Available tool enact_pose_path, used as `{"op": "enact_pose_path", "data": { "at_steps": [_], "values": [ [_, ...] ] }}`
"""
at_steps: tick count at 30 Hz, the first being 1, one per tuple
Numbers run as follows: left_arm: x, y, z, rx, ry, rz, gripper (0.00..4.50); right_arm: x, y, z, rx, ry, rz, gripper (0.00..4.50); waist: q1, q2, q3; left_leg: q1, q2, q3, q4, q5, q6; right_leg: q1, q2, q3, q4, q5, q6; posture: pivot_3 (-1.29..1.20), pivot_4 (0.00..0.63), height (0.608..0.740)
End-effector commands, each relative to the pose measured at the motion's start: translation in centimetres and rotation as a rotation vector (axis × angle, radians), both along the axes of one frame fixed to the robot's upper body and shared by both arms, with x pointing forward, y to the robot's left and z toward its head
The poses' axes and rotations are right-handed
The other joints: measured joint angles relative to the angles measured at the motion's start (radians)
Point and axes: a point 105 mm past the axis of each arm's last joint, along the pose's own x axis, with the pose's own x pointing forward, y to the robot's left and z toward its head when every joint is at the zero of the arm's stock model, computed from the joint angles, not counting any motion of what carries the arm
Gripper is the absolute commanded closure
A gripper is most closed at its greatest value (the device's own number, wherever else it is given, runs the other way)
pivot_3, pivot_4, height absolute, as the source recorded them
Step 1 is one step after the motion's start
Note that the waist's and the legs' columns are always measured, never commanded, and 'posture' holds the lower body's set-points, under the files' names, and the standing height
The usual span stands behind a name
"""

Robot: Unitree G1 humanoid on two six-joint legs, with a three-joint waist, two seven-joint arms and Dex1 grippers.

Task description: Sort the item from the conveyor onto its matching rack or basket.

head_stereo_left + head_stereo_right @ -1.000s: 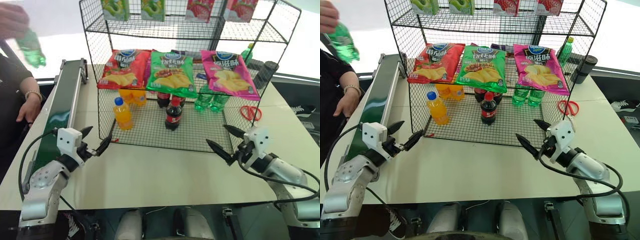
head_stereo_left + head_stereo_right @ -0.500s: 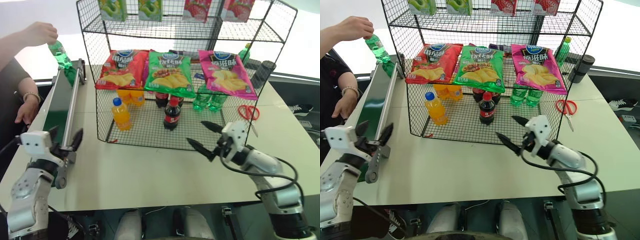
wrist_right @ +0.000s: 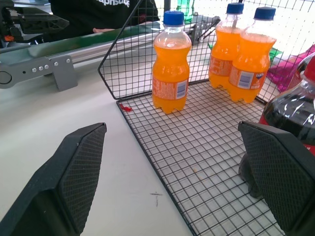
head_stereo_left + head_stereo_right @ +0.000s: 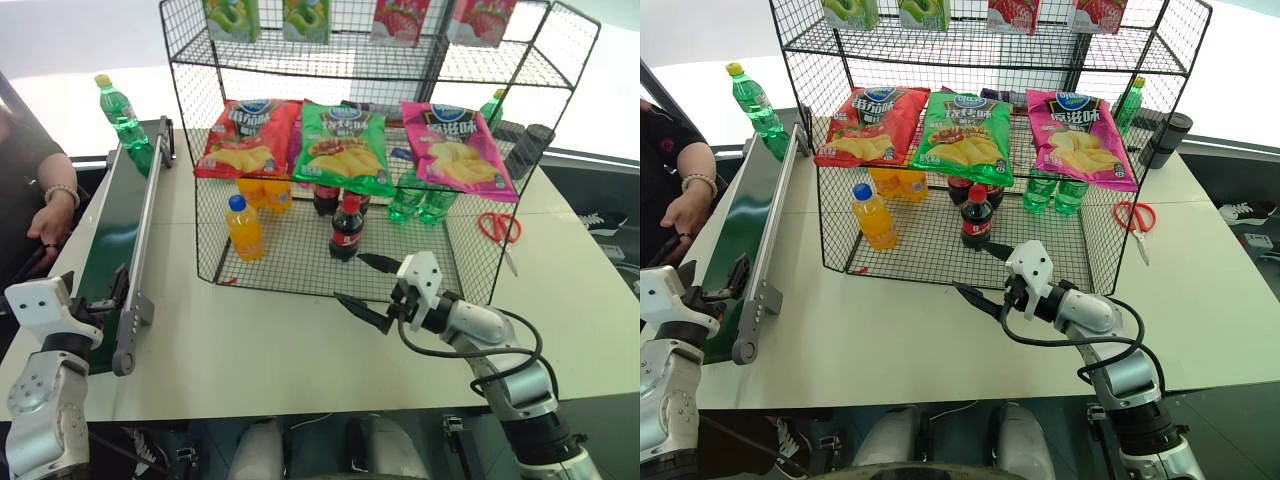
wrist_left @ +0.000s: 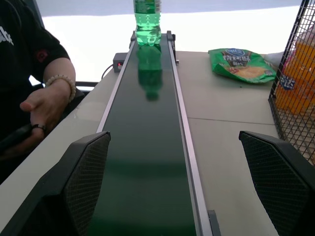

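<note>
The item, a clear-green bottle (image 4: 121,115) with a yellow cap, stands upright on the far end of the dark green conveyor (image 4: 112,235), free of any hand. My left gripper (image 5: 173,140) is open over the belt's near end and looks along it at the bottle (image 5: 147,19). My right gripper (image 4: 350,277) is open and empty at the front edge of the black wire rack (image 4: 190,110), at its bottom tier. In the right wrist view its fingers (image 3: 78,167) frame an orange bottle (image 3: 170,64).
A person sits left of the conveyor, hand (image 4: 48,215) on the table edge. The bottom tier holds orange bottles (image 4: 244,226), cola bottles (image 4: 346,228) and green bottles (image 4: 420,200) under hanging chip bags (image 4: 345,145). Red scissors (image 4: 497,225) lie right of the rack. A chip bag (image 5: 238,64) lies between the conveyor and the rack.
The person set the green bottle on the conveyor's far end and drew the hand away. My left gripper swung left to the belt's near end. My right gripper moved left along the rack's front.
</note>
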Motion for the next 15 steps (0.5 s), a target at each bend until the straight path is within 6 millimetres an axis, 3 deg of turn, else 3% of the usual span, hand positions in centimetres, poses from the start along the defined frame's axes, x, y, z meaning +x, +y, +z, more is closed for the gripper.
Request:
{"op": "enact_pose_path", "data": {
  "at_steps": [1, 15],
  "values": [
    [0.27, -0.07, 0.91, 0.029, -0.027, 0.012, 0.0, 0.1, -0.07, 0.85, 0.021, -0.047, -0.01, 0.03, 0.0, 0.0, 0.0, 0.0, 0.0, 0.0, 0.0, 0.0, 0.0, 0.0, 0.0, 0.0, 0.0, 0.0, 0.0, 0.0, 0.15, 0.734],
    [0.34, 0.25, 1.05, 0.054, -0.025, 0.038, 0.0, 0.6, 0.61, 1.24, 0.024, -0.058, 0.014, 0.03, 0.0, 0.0, 0.0, 0.0, 0.0, 0.0, 0.0, 0.0, 0.0, 0.0, 0.0, 0.0, 0.0, 0.0, 0.0, 0.0, 0.15, 0.734]
  ]
}}
